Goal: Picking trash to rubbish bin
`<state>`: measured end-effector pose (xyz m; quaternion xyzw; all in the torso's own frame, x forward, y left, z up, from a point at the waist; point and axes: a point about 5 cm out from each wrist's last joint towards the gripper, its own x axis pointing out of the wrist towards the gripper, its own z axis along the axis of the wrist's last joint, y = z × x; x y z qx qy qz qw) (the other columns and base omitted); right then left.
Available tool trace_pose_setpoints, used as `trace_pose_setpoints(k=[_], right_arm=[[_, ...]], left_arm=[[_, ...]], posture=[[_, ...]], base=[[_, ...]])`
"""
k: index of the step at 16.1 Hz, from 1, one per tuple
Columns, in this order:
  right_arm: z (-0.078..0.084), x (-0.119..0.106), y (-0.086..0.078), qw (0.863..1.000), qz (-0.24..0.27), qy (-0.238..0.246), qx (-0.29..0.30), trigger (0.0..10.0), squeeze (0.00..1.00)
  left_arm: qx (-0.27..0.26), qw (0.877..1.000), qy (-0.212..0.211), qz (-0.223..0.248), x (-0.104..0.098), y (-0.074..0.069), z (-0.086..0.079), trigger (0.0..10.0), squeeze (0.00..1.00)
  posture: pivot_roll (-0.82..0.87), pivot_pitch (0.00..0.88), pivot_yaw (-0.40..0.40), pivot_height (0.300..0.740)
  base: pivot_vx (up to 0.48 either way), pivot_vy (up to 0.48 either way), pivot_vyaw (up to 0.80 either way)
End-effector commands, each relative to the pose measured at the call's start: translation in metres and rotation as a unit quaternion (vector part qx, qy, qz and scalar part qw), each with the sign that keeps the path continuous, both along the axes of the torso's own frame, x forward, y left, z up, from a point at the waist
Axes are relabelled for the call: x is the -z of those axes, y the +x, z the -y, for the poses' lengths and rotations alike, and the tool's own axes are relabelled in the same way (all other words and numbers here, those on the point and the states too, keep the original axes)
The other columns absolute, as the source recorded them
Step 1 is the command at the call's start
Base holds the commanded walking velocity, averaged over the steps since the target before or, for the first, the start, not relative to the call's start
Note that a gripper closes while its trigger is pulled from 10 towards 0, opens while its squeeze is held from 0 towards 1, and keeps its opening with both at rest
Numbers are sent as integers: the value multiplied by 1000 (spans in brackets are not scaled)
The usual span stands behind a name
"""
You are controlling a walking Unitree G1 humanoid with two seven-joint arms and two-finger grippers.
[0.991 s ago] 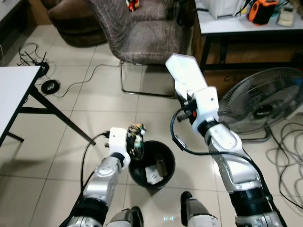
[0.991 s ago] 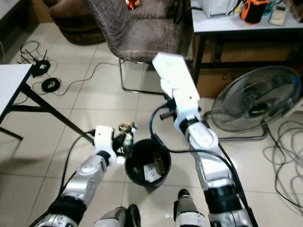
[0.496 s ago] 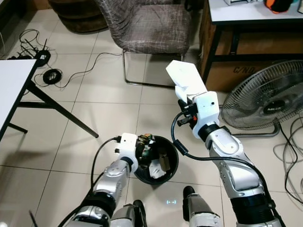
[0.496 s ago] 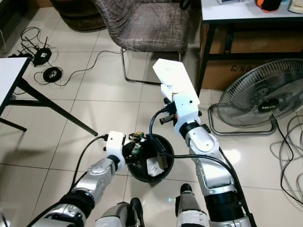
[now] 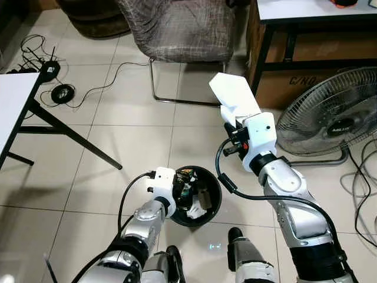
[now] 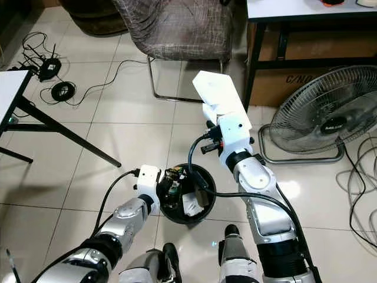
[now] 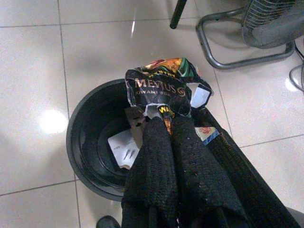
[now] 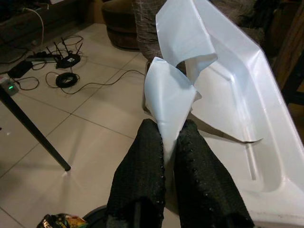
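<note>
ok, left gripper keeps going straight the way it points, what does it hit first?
Likely the inside of the bin. The left gripper, shut on a wrapper, points down over the bin's mouth, with paper scraps at the bottom. Depth is unclear.

A woven chair [image 5: 177,29] stood near a floor fan [image 5: 330,121], a desk [image 5: 306,12], a folding table [image 5: 15,112] and loose cables [image 5: 47,76].
</note>
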<state>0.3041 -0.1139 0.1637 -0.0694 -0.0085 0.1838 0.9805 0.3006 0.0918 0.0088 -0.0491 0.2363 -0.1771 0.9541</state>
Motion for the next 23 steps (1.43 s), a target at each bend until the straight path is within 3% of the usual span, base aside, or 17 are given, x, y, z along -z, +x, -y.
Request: trace_pose_setpoints(k=[1,3,8,13,15,20,23], right_arm=[[-3,-5,-3,1000,12,-4,-4,10000,0],[6,-10,-1,1000,21,-8,10,10000,0],[7,-12,-1,1000,24,-10,12,10000,0],[-7,-12,4,1000,22,0,-16,10000,0],[-7,-9,3,1000,14,1,-19,10000,0],[-9,-7,-2,1000,5,3,-26,10000,0],[-10,-7,-5,999,3,4,-31,10000,0]], left_arm=[[-3,1000,3,-19,10,-8,-6,9216,0],[4,1000,6,-24,12,-9,-5,9255,0],[-5,1000,9,-24,11,-6,-13,9294,0],[-21,999,20,-16,8,-1,-25,9333,0],[-21,999,19,-17,8,-2,-24,10000,0],[-28,999,20,-23,11,-4,-21,10000,0],[-55,998,27,-11,8,-1,-28,10000,0]], posture=[[-313,301,181,740],[-328,298,188,740],[-338,286,185,740],[-278,276,160,740],[-253,286,143,740],[-256,327,136,740],[-253,353,132,740]], base=[[0,0,0],[0,0,0],[0,0,0],[0,0,0],[0,0,0],[0,0,0],[0,0,0]])
